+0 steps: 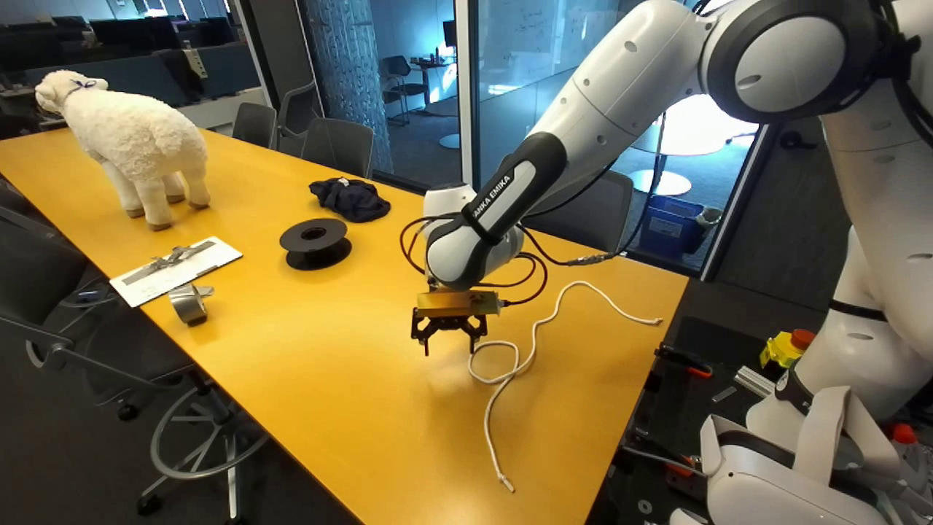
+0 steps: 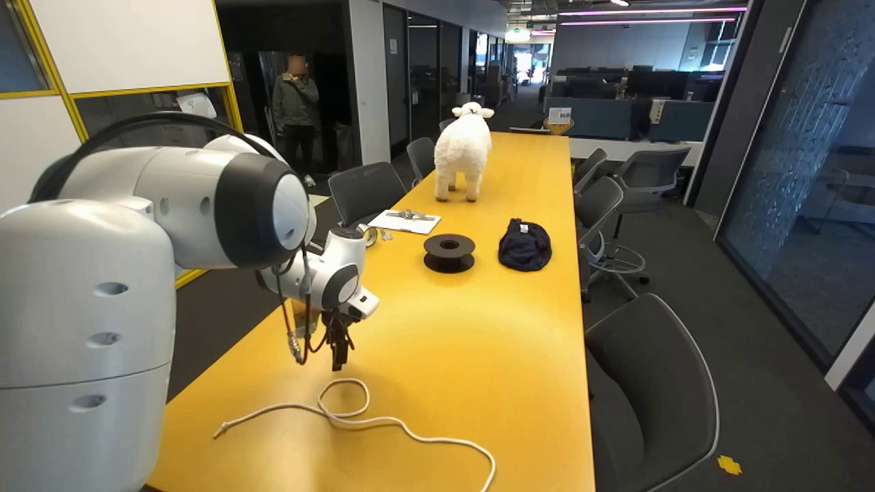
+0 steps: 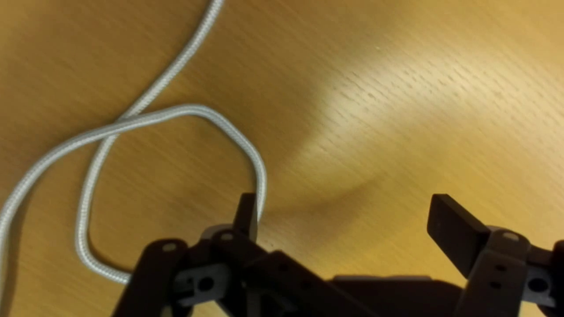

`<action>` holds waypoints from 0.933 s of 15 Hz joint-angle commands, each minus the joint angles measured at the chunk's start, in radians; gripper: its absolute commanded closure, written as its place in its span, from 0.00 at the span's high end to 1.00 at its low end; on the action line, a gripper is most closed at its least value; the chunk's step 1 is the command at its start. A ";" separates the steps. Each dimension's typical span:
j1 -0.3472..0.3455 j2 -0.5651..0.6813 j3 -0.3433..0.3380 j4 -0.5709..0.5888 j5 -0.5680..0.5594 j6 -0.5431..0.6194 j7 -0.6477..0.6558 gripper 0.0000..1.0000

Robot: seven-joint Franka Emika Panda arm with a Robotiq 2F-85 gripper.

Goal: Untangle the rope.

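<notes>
The rope is a thin white cord lying on the yellow table. It shows in both exterior views (image 1: 488, 426) (image 2: 437, 439) and in the wrist view (image 3: 194, 109). It crosses over itself once and forms one small loop, with its two ends running off apart. My gripper (image 1: 450, 350) is open and empty, pointing down above the table beside the loop; it also shows in an exterior view (image 2: 337, 365). In the wrist view my gripper (image 3: 343, 204) has its left finger over the loop's edge, hiding part of it. The space between the fingers holds only table surface.
On the table (image 1: 350, 408) are a black spool (image 1: 315, 244), a dark cap (image 1: 351, 199), a white board with a metal clip (image 1: 175, 270), a tape roll (image 1: 188, 305) and a plush sheep (image 1: 138, 138). Chairs stand along the table. A person (image 2: 296, 102) stands in the background.
</notes>
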 commanded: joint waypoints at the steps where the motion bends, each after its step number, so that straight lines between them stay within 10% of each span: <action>1: 0.048 0.070 -0.056 0.077 -0.009 0.015 0.200 1.00; 14: 0.115 0.062 -0.116 0.031 -0.184 0.010 0.544 1.00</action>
